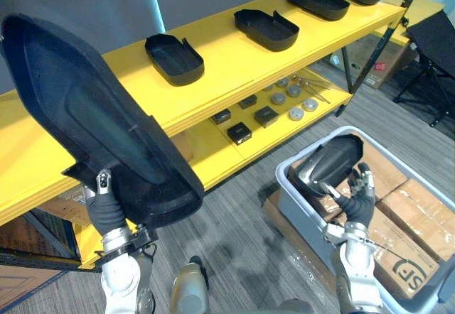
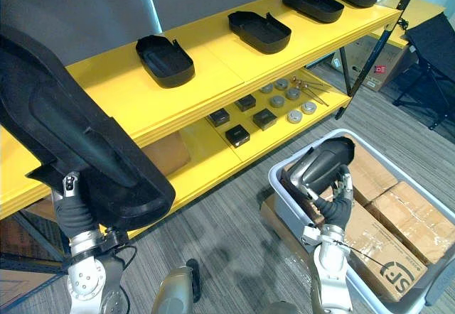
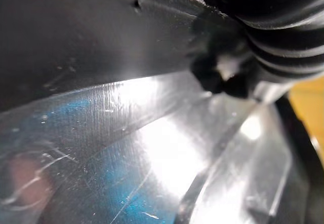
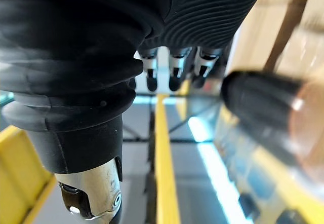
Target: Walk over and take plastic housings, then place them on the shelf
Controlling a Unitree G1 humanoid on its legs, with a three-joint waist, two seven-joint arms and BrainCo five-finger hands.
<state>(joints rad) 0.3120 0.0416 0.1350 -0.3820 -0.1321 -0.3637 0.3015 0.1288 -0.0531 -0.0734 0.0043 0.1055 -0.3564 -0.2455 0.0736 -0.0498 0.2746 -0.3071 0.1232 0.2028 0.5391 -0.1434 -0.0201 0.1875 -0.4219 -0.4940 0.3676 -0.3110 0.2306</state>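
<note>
Left hand [image 1: 105, 186] is clamped on a big black housing [image 1: 85, 108]. I see the thumb pressed on its near face, with the other fingers behind it. The housing rises from the fingertips, in front of the yellow shelf [image 1: 234, 65]. Beyond it, four more housings [image 1: 264, 30] lie along the shelf top. Right hand [image 1: 359, 197] is open and empty above a second housing [image 1: 330, 159] tilted in the grey bin [image 1: 291, 202].
</note>
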